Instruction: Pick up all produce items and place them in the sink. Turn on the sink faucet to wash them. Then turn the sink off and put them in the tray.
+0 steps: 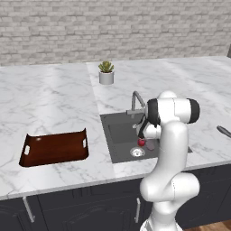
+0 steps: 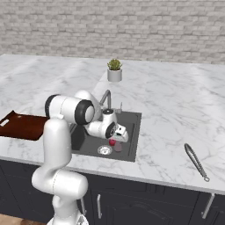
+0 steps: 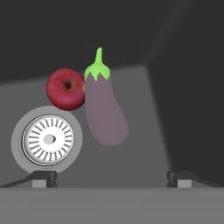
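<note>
The apple (image 3: 65, 89) and the eggplant (image 3: 105, 111) lie together on the floor of the sink (image 1: 118, 134), the dark grey basin set into the marble counter (image 1: 49, 103). Seen from the hand camera, the red apple rests just beside the round silver drain (image 3: 47, 139), overlapping its rim, and the purple eggplant lies against the apple's other side, its green stem pointing away from the camera. Neither piece is held. The gripper (image 3: 111, 178) hangs over the basin with its two dark fingertips spread wide, one by the drain and the other well clear of the eggplant, with nothing between them. From the base cameras the white arm bends down over the sink, partly covering the produce. The grey gooseneck faucet (image 1: 136, 101) stands at the sink's back edge. The reddish-brown wooden tray (image 1: 54, 148) sits on the counter, well apart from the sink. A potted succulent (image 1: 106, 72) stands behind the sink near the brick wall (image 1: 113, 27), and a metal utensil (image 2: 196, 161) lies on the counter on the sink's far side from the tray.
</note>
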